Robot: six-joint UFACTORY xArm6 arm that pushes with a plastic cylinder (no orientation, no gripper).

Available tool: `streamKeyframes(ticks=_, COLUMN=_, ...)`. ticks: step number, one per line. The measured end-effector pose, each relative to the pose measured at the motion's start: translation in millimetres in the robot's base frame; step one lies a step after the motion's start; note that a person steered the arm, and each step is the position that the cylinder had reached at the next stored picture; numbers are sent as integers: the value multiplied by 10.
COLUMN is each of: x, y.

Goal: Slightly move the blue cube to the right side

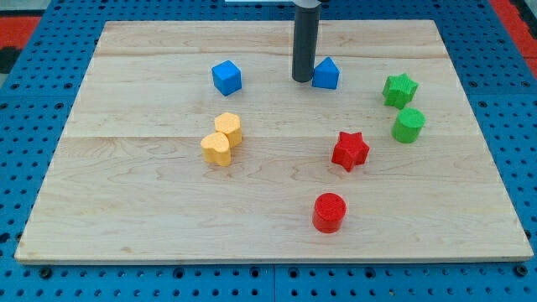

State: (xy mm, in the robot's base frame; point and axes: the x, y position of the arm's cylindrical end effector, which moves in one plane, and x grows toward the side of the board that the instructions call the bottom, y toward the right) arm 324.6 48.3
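The blue cube [226, 77] sits on the wooden board [168, 210] at the view's upper left of centre. My tip [303, 80] rests on the board well to the right of the cube, touching or nearly touching the left side of a second blue block [326, 74] with a peaked top. The rod rises straight out of the view's top. A gap of bare wood lies between the cube and my tip.
A yellow hexagonal block [228, 127] and a yellow heart-like block [216, 148] sit together below the cube. A red star [350, 151] and a red cylinder [329, 212] lie lower right. A green star [400, 90] and a green cylinder [409, 125] stand at the right.
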Motion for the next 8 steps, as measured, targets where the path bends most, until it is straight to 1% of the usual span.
streamKeyframes(ticks=2, x=-73, y=145)
streamKeyframes(ticks=3, x=-73, y=432)
streamKeyframes(ticks=4, x=-228, y=224)
streamKeyframes(ticks=5, x=-541, y=-414)
streamKeyframes(ticks=6, x=-668, y=-1314)
streamKeyframes(ticks=7, x=-456, y=-1746)
streamKeyframes(ticks=8, x=-41, y=-1852)
